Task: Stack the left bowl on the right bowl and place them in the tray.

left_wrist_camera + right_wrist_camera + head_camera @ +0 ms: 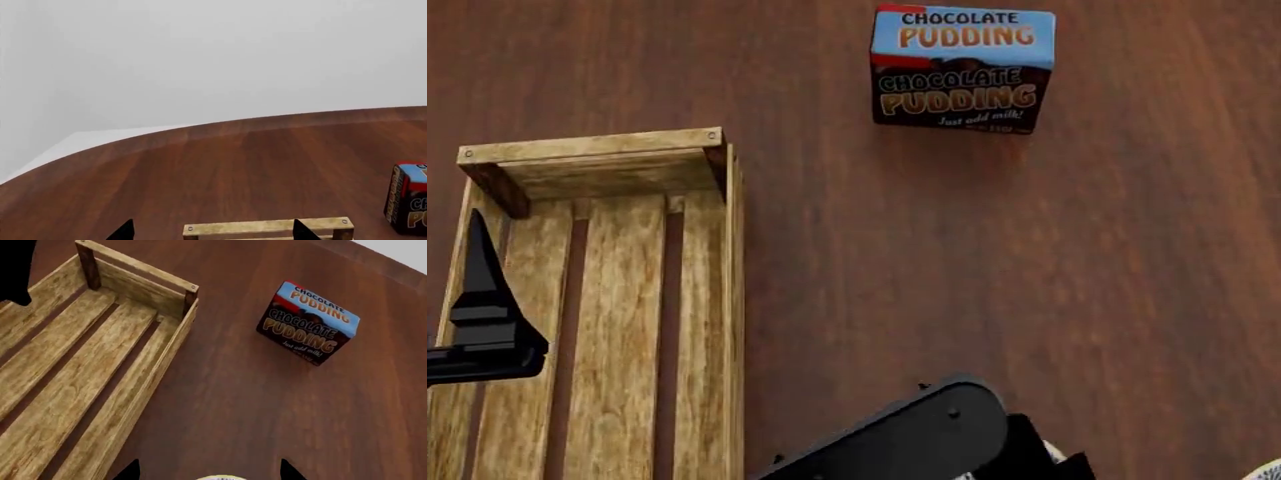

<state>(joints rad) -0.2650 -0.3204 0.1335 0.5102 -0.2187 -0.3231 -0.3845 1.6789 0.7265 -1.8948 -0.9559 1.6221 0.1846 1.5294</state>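
One tray [614,300]; one pudding box [961,70]

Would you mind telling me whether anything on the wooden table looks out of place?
Nothing stands out: the light-wood slatted tray lies flat and undamaged, and the blue-and-brown chocolate pudding box stands apart from it, unspilled.

pudding box [962,68] reading "CHOCOLATE PUDDING", "Just add milk!"

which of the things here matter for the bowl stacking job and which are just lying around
For the job:
- tray, nothing visible in it
- a pale rim at the right wrist view's edge, maybe a bowl; too little shows to tell

Lying about:
- chocolate pudding box
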